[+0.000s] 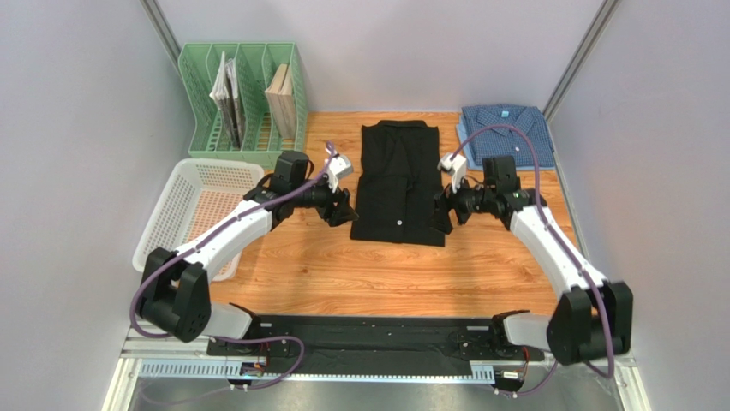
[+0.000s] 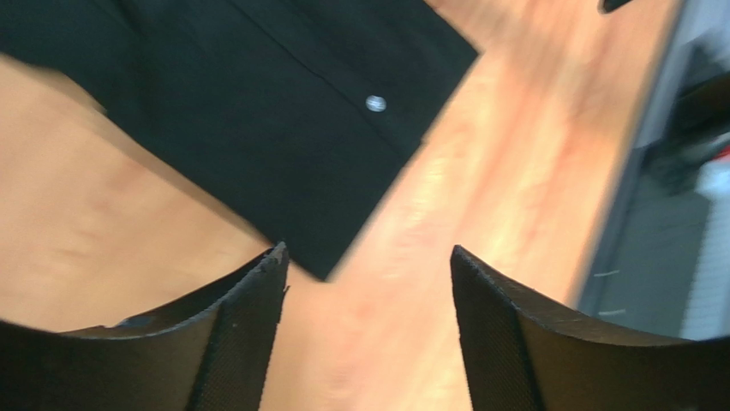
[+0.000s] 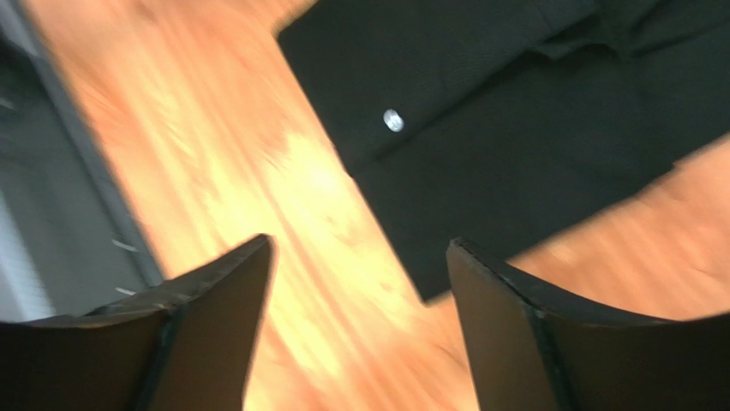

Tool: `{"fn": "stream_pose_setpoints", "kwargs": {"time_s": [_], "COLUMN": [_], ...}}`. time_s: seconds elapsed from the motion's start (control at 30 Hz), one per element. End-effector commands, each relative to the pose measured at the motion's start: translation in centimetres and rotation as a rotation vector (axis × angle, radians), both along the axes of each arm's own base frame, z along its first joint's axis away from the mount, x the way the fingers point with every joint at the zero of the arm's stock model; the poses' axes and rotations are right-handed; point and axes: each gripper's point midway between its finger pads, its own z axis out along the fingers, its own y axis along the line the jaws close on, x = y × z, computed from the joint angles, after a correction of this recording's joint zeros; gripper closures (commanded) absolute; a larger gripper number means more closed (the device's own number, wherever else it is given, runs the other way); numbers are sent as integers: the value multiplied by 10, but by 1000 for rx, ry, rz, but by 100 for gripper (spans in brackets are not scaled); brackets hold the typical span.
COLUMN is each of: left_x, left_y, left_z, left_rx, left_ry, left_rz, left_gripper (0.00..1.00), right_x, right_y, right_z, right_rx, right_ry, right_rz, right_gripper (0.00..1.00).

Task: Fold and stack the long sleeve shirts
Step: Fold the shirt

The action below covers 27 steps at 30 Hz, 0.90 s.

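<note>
**Both arms flank the black shirt, nothing gripped**

On the left, the left arm's fingers (image 2: pixel 231 342) hang spread apart and empty, right by the near left corner of the soft black button-up collared shirt (image 1: pixel 398 184). It lies flat mid wooden counter (image 1: pixel 343 274), sleeves seemingly tucked in. At its near right corner, the right arm's fingers (image 3: pixel 531 342) are parted too, holding nothing. The folded blue fine-check shirt (image 1: pixel 505 133) waits at the far right corner. That black cloth looks light and limp and should sag, so pinch both near hem corners together.
</note>
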Motion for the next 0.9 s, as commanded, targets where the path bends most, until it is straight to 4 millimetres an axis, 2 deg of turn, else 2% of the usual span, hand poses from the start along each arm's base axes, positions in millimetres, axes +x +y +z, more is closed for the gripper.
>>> {"fn": "stream_pose_setpoints", "kwargs": {"time_s": [0.0,0.03,0.07,0.17,0.23,0.3,0.37,0.4,0.43,0.6,0.7,0.73,0.8,0.83,0.87], "left_x": [-1,-7,-9,-13,-10,-5,5,5,10,16,15,14,12,11,10], "left_y": [21,20,13,-4,-13,-22,-27,-26,-29,-23,-19,-17,-14,-13,-11], "left_z": [-48,-59,-62,-80,-94,-107,-110,-119,-116,-135,-139,-140,-142,-142,-143], "left_rx": [409,438,469,510,553,607,648,669,672,749,771,774,783,783,780], "left_ry": [-457,-500,-585,-698,-757,-813,-820,-786,-793,-792,-796,-793,-781,-776,-755], "left_rz": [-283,-333,-405,-508,-552,-588,-579,-592,-585,-626,-647,-652,-653,-653,-646], "left_gripper": [33,35,40,44,45,45,45,46,46,54,64,72,83,96,100], "right_x": [7,-1,8,3,2,-3,0,-3,-2,1,6,9,10,8,8], "right_y": [-35,-38,-34,-15,-10,-4,-1,-4,-5,-14,-14,-15,-18,-20,-20], "right_z": [-49,-66,-64,-78,-88,-105,-112,-122,-125,-149,-153,-152,-154,-156,-153], "right_rx": [-398,-431,-448,-490,-506,-521,-553,-572,-587,-664,-683,-697,-719,-723,-717], "right_ry": [-416,-419,-496,-592,-605,-608,-649,-639,-644,-657,-660,-656,-647,-638,-641], "right_rz": [189,215,220,314,346,387,413,432,445,492,498,493,501,507,502], "right_gripper": [25,31,35,42,45,45,45,45,45,46,53,60,68,78,84]}}
